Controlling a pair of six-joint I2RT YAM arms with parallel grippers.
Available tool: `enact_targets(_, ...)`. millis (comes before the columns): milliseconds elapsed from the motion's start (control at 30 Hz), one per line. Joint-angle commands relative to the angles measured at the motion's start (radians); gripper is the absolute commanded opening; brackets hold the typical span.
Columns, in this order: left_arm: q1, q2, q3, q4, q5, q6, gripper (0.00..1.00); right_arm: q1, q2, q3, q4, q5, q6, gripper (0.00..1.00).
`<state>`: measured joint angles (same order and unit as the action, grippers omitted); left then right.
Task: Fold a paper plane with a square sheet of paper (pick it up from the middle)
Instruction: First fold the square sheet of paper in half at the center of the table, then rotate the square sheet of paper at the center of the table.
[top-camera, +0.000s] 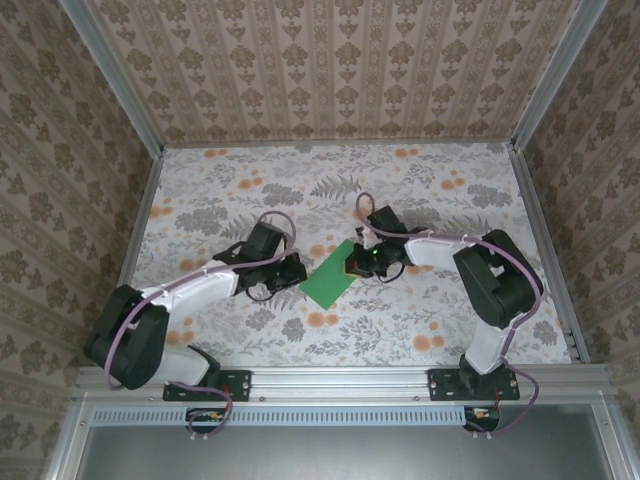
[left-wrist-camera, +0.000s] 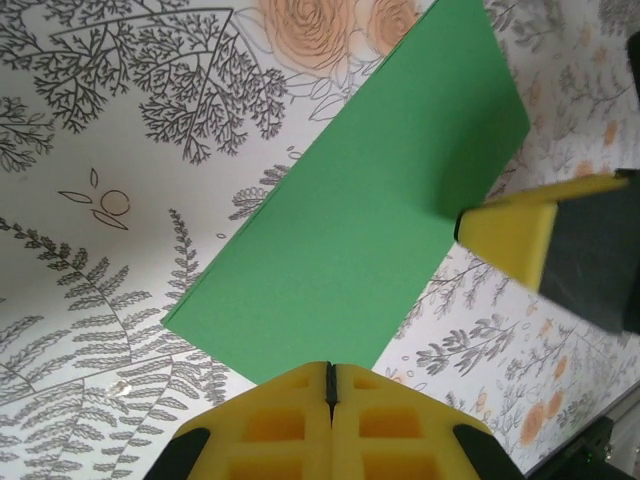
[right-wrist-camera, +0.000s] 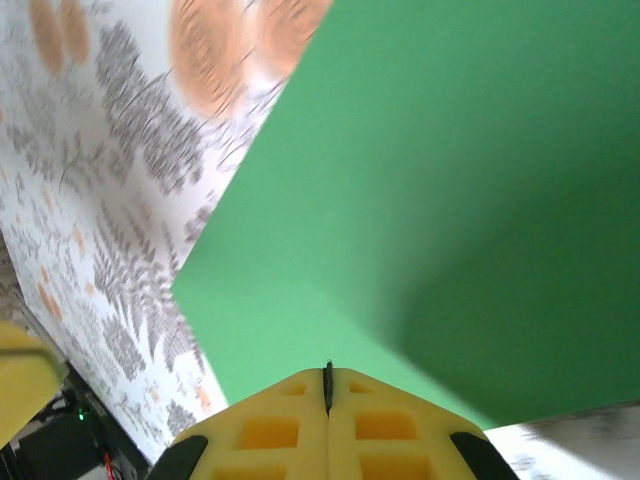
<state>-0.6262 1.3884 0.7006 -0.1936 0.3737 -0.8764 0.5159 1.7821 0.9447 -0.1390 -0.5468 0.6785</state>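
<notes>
The sheet of paper (top-camera: 328, 279) lies flat on the floral table as a bright-green rectangle, longer than it is wide; no plane shape shows. My left gripper (top-camera: 299, 271) is shut and empty, its yellow tips (left-wrist-camera: 331, 368) just off the paper's (left-wrist-camera: 360, 220) near short edge. From the other side, my right gripper (top-camera: 353, 262) is shut too. Its tips (right-wrist-camera: 327, 372) hover low over the paper (right-wrist-camera: 430, 190), and in the left wrist view its yellow finger (left-wrist-camera: 508, 234) meets the paper's long edge.
The floral table cover (top-camera: 250, 190) stretches around the paper. Patterned walls (top-camera: 330, 70) and metal frame posts (top-camera: 540, 200) close in the back and sides. Each arm's elbow (top-camera: 130, 335) (top-camera: 495, 285) rises near the front rail.
</notes>
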Motion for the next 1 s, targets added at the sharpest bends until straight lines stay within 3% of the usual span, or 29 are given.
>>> enact_targets(0, 0.000, 0.080, 0.040, 0.011, 0.091, 0.058, 0.00, 0.074, -0.033, -0.009, -0.012, 0.041, 0.065, 0.00)
enact_targets(233, 0.007, 0.212, 0.098, 0.005, 0.080, 0.088, 0.00, 0.201, 0.014, 0.004, 0.011, 0.037, 0.128, 0.00)
enact_targets(433, 0.012, 0.288, 0.097, -0.010, 0.064, 0.082, 0.00, 0.223, 0.061, -0.010, 0.001, 0.024, 0.129, 0.00)
enact_targets(733, 0.034, 0.281, 0.119, -0.050, 0.097, 0.108, 0.00, 0.207, 0.065, 0.051, -0.261, 0.096, -0.079, 0.00)
enact_targets(900, 0.113, 0.207, 0.125, -0.091, 0.131, 0.137, 0.27, 0.180, -0.014, 0.138, -0.330, 0.173, -0.137, 0.00)
enact_targets(967, 0.143, 0.172, 0.123, -0.106, 0.140, 0.144, 0.37, 0.167, -0.036, 0.145, -0.317, 0.228, -0.103, 0.13)
